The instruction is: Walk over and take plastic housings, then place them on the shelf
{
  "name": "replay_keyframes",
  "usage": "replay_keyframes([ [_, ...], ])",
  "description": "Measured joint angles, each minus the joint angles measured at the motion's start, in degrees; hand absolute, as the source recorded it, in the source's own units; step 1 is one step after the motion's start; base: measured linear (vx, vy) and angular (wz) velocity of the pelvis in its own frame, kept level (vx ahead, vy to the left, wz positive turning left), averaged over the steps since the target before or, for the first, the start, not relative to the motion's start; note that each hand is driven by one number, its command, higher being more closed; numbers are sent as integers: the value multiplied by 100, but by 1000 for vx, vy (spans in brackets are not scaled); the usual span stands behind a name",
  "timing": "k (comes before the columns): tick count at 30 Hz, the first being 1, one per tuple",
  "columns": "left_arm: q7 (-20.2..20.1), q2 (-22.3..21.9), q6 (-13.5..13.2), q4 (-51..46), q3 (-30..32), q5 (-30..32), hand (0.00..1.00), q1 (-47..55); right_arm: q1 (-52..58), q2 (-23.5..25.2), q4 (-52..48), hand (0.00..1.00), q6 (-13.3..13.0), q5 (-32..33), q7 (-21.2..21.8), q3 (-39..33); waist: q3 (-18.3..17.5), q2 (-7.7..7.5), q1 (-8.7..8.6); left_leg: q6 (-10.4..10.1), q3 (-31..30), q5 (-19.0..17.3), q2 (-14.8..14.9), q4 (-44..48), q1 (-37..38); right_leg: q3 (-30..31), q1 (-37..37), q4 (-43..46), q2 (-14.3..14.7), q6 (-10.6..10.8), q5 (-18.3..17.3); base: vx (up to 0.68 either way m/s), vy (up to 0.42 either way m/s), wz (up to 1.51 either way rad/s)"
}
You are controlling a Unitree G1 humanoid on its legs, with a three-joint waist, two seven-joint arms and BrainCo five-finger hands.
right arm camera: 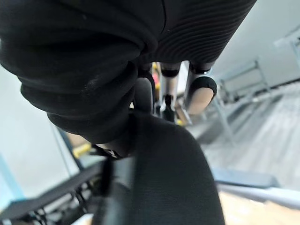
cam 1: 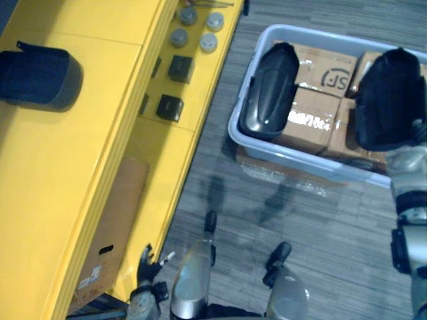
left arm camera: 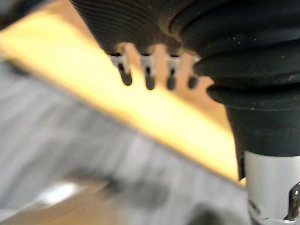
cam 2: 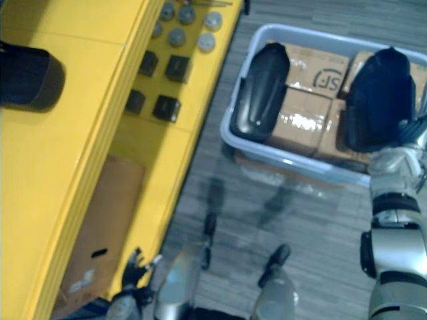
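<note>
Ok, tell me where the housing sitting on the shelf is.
In the left eye view the housing lies at the far left on top of the yellow shelf, away from the bin on the floor to its right.

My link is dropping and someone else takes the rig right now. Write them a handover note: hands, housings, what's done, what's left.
Left hand: open and empty, low beside the yellow shelf.
Right hand: curled on the held housing, which stands upright over the grey bin. I cannot tell whether it is lifted clear.
Done: the shelved housing lies on the shelf's top.
Left: carry the held housing to the shelf, then fetch the binned housing.
</note>
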Motion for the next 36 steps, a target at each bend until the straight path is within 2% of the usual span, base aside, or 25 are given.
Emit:
replay_keyframes([
  [4,582,239,13,-420,189,391,0,-515,64,261,-30,100,-149,6,-504,120,-68,-115,-64,-7,-88,65,-17,-77,-17,-66,-1,5,1,-2,-1,-31,-8,9],
  [6,680,288,14,-602,254,468,0,-676,64,320,-108,100,-212,26,-671,120,-77,-134,-76,-8,-104,84,-25,-102,-22,-80,-3,4,-2,-2,-1,-28,-6,8],
  [12,720,447,0,-952,364,463,0,-1032,-6,343,-259,100,-309,73,-891,390,-195,-156,-71,0,-138,162,-41,-170,-169,-116,-166,29,-14,-6,3,-20,-5,3],
  [20,607,394,-271,-1321,-31,391,0,-1020,-520,344,-159,100,-310,113,-928,680,-214,-158,-53,-3,-148,167,-38,-153,-227,-123,-221,32,-7,-27,15,-22,-4,0],
  [22,438,391,-380,-1515,-261,365,0,-1019,-792,341,-131,100,-311,122,-1048,795,-228,-147,-63,-1,-173,198,-37,-149,-352,-139,-332,34,1,-49,31,-58,-7,3],
  [25,128,386,-402,-1706,-571,226,0,-1049,-944,341,-139,100,-320,98,-1107,848,-233,-138,-55,-2,-191,213,-39,-147,-399,-151,-369,35,4,-59,47,-26,-7,3],
  [29,-762,370,-367,-1857,-917,-374,0,-1405,-1076,341,-283,100,-329,-45,-1141,892,-233,-138,-99,-2,-141,214,-28,-123,-390,-78,-387,31,11,-87,79,-14,-2,-5],
  [31,-1063,370,-302,-1910,-1059,-670,0,-1637,-1080,341,-458,100,-330,-107,-1144,897,-233,-138,-181,-1,-108,213,-23,-104,-384,-44,-394,21,13,-96,111,-40,3,-11],
  [33,-1385,365,-73,-1914,-1188,-994,0,-2002,-1076,343,-778,100,-332,-311,-1156,898,-233,-138,-317,0,-65,211,1,-59,-380,4,-397,6,36,-125,155,-67,3,-17],
  [36,-1590,357,184,-1909,-1307,-1086,0,-2361,-1045,356,-1313,100,-335,-515,-1155,966,-234,-137,-393,2,137,204,54,-63,-275,210,-409,-48,73,-148,230,-67,3,-30],
])
